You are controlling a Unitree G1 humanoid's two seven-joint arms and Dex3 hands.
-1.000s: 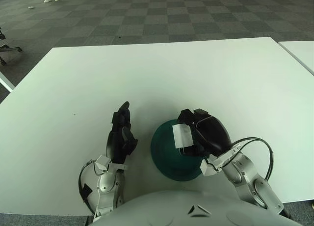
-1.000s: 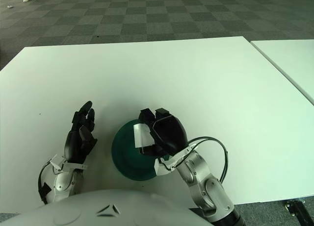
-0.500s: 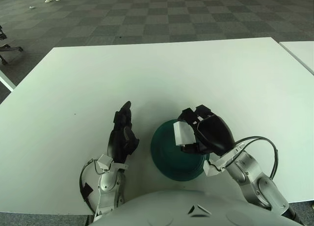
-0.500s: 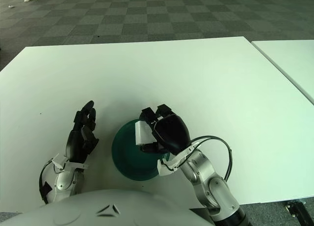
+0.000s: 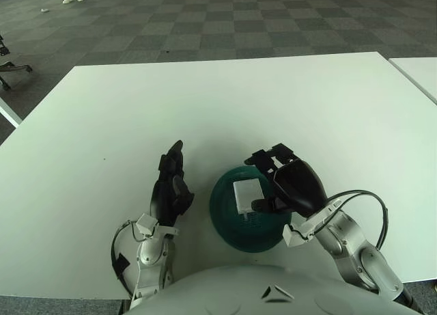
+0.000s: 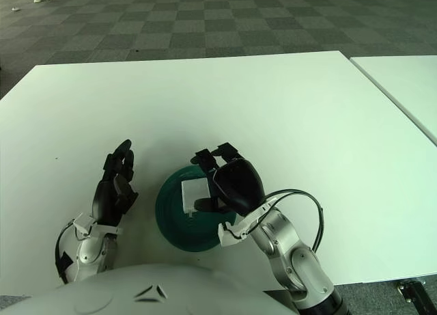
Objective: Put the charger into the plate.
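A white charger [image 5: 246, 195] lies in the dark green plate [image 5: 229, 226] at the table's near edge. My right hand [image 5: 285, 181] hovers over the plate's right side with its fingers spread, just right of the charger and no longer gripping it. My left hand [image 5: 170, 189] rests on the table to the left of the plate, fingers relaxed and holding nothing. The charger also shows in the right eye view [image 6: 194, 194].
The white table [image 5: 225, 103] stretches far ahead of the plate. A second white table [image 5: 418, 72] stands at the right. A black cable [image 5: 369, 206] loops from my right wrist.
My right hand opened and let go of the charger, which dropped from between its fingers onto the plate. The left hand has not moved.
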